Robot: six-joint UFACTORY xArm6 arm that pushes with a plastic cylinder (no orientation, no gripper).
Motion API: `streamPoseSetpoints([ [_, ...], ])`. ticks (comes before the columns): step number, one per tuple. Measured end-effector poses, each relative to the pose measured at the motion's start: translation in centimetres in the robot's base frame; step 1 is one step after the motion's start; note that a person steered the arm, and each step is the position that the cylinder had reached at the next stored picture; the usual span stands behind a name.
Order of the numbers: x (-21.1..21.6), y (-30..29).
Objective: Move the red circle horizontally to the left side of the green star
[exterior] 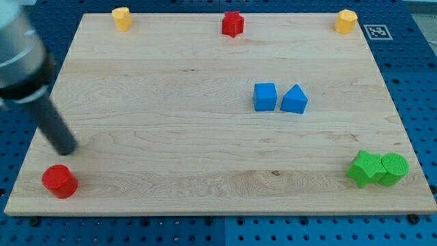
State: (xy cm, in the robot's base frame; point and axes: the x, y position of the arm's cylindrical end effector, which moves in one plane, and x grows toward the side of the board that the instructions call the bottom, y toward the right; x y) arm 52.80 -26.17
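Rod arm at view's left, no pincer fitted, so no spread or pinch state to tell; just a dark rod with my tip (67, 148) down on the light wooden board (205, 137). Tip just above and slightly right of the small red cylinder block (the red circle) (59, 181), near but apart, not touching. Red circle in bottom-left corner, close to the board's left and bottom edges.

Top edge, left to right: yellow cylinder-like block (121, 18), red star-shaped block (233, 24), yellow hexagonal-looking block (346, 21). Mid-right: blue cube (265, 96) touching or just beside blue triangular block (294, 100). Bottom-right corner: green star block (366, 169) touching green cylinder block (394, 169).

Risks, judged: tip on wrong side for a rightward push; contact from above likely slides red circle off bottom edge. Needs going round to circle's left, little room there. Long travel across, round block prone to rolling off the tip line and drifting. Overshoot at the end likely knocks green star and green cylinder toward right edge. Blue pair well above the path, likely safe.
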Motion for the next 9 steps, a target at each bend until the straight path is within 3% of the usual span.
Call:
streamPoseSetpoints([
  [1, 1.1, -4.2],
  [2, 1.1, -4.3],
  [4, 5.7, -4.3],
  [6, 7.9, 2.2],
  [9, 6.5, 2.6],
])
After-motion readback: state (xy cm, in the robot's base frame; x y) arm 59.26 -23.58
